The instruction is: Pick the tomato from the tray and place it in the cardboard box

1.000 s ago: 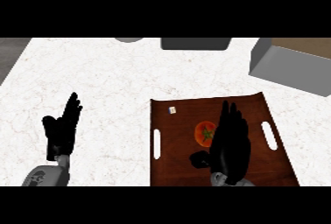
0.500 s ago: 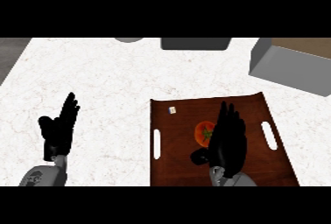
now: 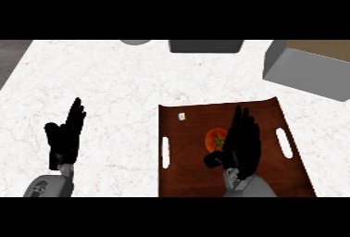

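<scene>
On brown tray (image 3: 195, 185), red tomato (image 3: 215, 138) with green stem, right hand (image 3: 240, 146) fingers straight beside it

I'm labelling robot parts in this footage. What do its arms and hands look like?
Two grey, rounded forearms rise from the lower edge. Each ends in a black hand: left hand, right hand, with slim tapering fingers and a thumb. No cables show.
</scene>
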Tool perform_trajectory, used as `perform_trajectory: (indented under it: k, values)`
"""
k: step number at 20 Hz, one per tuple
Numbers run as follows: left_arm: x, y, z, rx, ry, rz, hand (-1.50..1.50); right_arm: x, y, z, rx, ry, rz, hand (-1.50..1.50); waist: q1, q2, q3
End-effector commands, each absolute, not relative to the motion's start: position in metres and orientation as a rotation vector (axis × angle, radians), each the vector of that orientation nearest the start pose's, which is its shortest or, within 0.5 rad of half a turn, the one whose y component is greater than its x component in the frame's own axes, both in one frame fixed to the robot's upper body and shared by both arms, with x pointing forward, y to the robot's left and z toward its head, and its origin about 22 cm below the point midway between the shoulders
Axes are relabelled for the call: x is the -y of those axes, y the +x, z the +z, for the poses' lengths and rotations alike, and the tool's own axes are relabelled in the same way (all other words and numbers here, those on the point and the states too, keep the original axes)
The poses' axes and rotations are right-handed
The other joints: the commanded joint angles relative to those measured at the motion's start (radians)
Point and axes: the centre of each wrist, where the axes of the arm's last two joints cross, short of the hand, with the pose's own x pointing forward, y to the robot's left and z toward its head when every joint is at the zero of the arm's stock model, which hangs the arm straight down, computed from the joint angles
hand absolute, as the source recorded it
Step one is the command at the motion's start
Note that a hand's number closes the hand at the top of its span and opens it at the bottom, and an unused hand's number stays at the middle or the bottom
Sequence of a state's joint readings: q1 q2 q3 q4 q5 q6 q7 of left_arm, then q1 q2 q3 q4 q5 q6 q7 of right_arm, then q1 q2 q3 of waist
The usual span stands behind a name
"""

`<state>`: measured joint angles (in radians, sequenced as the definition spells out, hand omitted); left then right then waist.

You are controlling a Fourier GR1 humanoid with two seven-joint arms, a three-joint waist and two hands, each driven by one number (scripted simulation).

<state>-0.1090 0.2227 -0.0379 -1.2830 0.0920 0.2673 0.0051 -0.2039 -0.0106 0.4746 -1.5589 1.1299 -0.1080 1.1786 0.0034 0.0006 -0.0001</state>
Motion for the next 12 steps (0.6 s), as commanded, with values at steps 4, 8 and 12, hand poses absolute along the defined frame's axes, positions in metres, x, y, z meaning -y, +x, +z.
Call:
perform_trajectory:
  k: [4,8,12]
  values:
    - [-0.272,0.269,-0.023,1.392,0.317,0.072,0.00,0.087,0.257,0.035,0.774,-1.068,0.393,-1.50,0.003,0.000,0.000]
    - [-0.279,0.251,-0.015,1.398,0.302,0.056,0.00,0.084,0.278,0.018,0.809,-1.070,0.467,1.50,0.010,0.000,0.001]
    - [-0.281,0.242,-0.037,1.385,0.307,0.054,0.00,0.088,0.272,0.018,0.896,-1.167,0.473,1.50,0.003,-0.001,0.000]
